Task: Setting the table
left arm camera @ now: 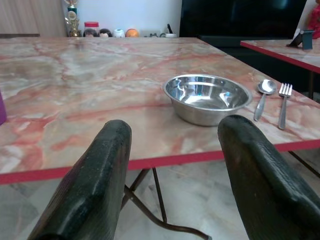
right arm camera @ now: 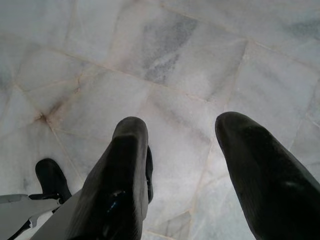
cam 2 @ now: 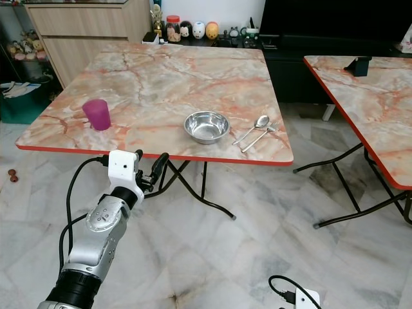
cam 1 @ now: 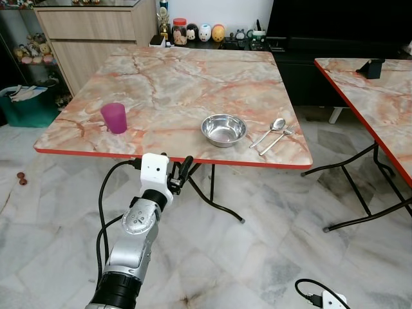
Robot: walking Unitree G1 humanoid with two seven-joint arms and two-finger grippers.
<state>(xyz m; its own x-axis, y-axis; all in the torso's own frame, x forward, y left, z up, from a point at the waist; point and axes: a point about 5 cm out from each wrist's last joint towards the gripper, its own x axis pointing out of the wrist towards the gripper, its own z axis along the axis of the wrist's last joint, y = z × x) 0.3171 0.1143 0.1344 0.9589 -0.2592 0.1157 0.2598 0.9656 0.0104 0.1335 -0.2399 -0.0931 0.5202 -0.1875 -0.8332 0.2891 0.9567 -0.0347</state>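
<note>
A marble-patterned desk (cam 1: 161,84) with a red edge stands ahead of the robot on black folding legs. On it, toward the near edge, sit a steel bowl (cam 1: 223,129), and just beside it on the robot's right a spoon (cam 1: 270,131) and a fork (cam 1: 275,141) lying side by side, close to each other and apart from the bowl. A pink cup (cam 1: 114,118) stands upright well off to the left, near the near-left corner of the desk.

The left claw (cam 1: 179,174) is raised in front of the desk's near edge, well above the height of the red rim — its two black fingers (left arm camera: 95,185) are spread wide and hold nothing. In the left wrist view the bowl sits between the fingers, farther back on the desk, with the spoon and fork beside it.

The right claw (right arm camera: 180,175) hangs low over the pale marble floor (right arm camera: 165,65), fingers parted and empty — its white wrist housing (cam 1: 333,300) peeks in at the bottom edge of the left eye view.

A second desk (cam 1: 373,103) of the same pattern stands to the right, with a small dark object (cam 1: 371,67) on it. Beyond the first desk are a wooden cabinet (cam 1: 90,32) and a row of small figurines and jars (cam 1: 196,32) on a low dark unit.
</note>
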